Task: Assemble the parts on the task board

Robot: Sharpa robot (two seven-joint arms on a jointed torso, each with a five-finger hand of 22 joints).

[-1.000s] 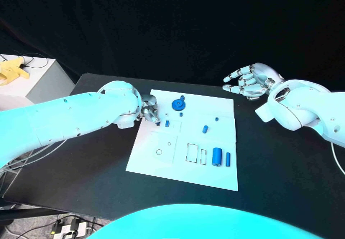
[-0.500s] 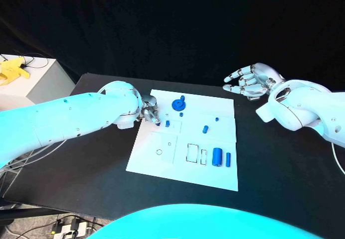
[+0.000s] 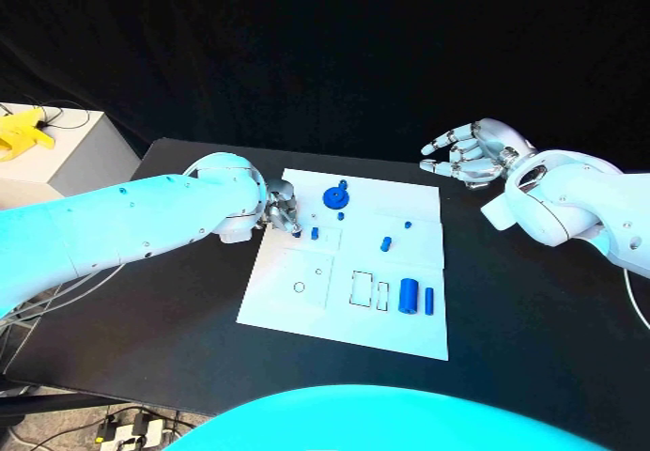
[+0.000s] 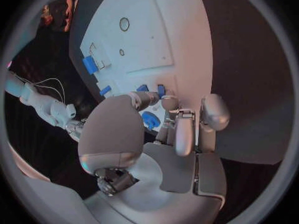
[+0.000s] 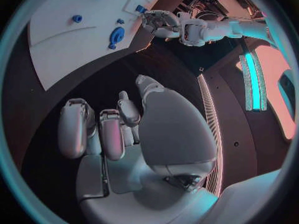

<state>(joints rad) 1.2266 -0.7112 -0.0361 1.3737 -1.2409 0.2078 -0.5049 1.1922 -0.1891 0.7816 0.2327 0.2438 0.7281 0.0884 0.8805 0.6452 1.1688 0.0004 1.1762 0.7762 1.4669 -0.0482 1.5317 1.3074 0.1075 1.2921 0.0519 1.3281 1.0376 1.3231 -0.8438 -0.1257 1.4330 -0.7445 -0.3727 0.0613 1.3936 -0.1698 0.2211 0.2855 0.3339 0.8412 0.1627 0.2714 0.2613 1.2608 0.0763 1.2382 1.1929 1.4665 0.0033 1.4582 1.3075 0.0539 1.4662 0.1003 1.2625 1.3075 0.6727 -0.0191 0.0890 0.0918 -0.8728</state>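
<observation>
The white task board (image 3: 291, 305) lies mid-table with several blue parts on it. A round gear-like part (image 3: 336, 196) stands near its far edge, and a small peg (image 3: 316, 232) sits just nearer. A short part (image 3: 386, 243) lies mid-board, and a thick cylinder (image 3: 410, 294) and a thin one (image 3: 429, 300) lie at the right. My left hand (image 3: 282, 211) hovers at the board's far left with its fingers curled down beside the small peg (image 4: 161, 90). Whether they touch the peg I cannot tell. My right hand (image 3: 468, 155) hangs beyond the far right corner, loosely curled and holding nothing.
A white box (image 3: 68, 155) with a yellow object (image 3: 24, 132) on it stands off the table's far left corner. Bare black table (image 3: 542, 310) stretches to the right of the board. The board also has outlined slots (image 3: 363, 288) and a round hole (image 3: 300, 287).
</observation>
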